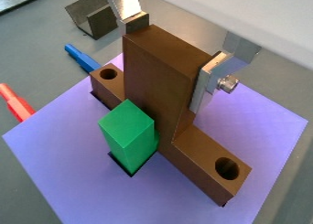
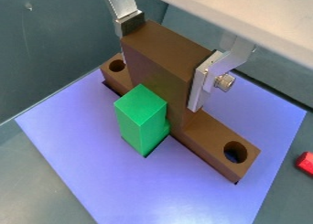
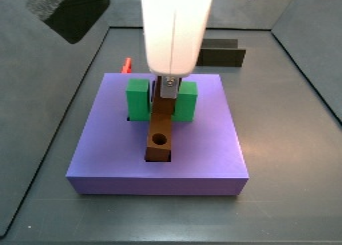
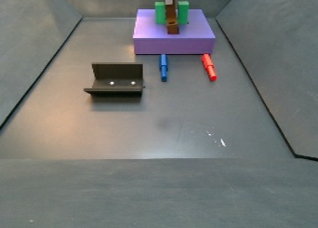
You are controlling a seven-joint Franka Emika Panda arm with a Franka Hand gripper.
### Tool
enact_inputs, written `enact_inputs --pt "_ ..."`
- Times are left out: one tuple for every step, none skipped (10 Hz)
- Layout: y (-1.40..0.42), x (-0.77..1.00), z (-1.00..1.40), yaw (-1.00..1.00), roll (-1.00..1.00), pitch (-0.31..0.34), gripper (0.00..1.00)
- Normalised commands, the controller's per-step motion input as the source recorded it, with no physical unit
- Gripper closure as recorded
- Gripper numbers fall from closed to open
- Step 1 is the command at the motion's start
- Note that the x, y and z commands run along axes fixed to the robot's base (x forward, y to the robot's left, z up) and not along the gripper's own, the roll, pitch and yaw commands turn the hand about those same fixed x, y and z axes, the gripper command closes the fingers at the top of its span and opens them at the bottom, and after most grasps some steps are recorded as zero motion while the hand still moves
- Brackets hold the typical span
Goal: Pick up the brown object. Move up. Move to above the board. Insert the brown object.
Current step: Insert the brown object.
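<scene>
Gripper [image 2: 166,58]: over the board's middle, silver fingers [image 2: 214,80] clamped on the upright crosspiece of the brown object [image 2: 171,90].
Brown object: long bar seated in the groove of the board [image 2: 86,164], hole end toward the near edge in a side view [image 3: 159,141].
Green blocks [image 1: 127,132]: touching the bar.
Fixture [image 4: 114,80]: on the floor, well apart.

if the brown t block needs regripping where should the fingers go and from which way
Grip the upright crosspiece of the brown object from straight above, as the gripper does now, pads on its two narrow end faces. The long bar sits in the groove of the board, with a green block on each side of it, so only that stem stands free.
</scene>
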Motion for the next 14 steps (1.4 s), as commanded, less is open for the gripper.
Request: enact_inputs --pt "0.0 -0.22 -0.24 0.0 -0.18 -0.276 1.0" --pt "0.0 -0.15 -0.22 0.0 -0.22 -0.42 1.0" --pt "0.0 -0.13 -0.29 0.0 -0.16 -0.416 1.0" --pt "0.0 -0.07 -0.18 0.0 -0.03 -0.351 1.0" --pt "0.13 -0.13 0.0 0.0 -0.05 -0.434 1.0" --pt "0.18 -0.05 0.1 0.08 0.0 -0.34 1.0" --pt "0.07 0.0 0.02 0.13 0.24 -0.17 1.0" --pt "0.0 0.0 0.0 0.19 0.35 -0.079 1.0" --pt "0.0 0.05 0.0 0.21 0.31 -0.106 1.0" --pt "-0.14 0.19 -0.01 0.3 0.28 -0.137 1.0" --pt "-0.15 0.29 -0.1 0.21 0.27 0.0 1.0" --pt "-0.01 0.19 -0.3 0.0 0.14 0.0 1.0" --pt "0.0 0.13 -0.28 -0.17 0.07 0.014 1.0" --pt "0.0 0.0 -0.15 -0.29 0.0 0.04 1.0"
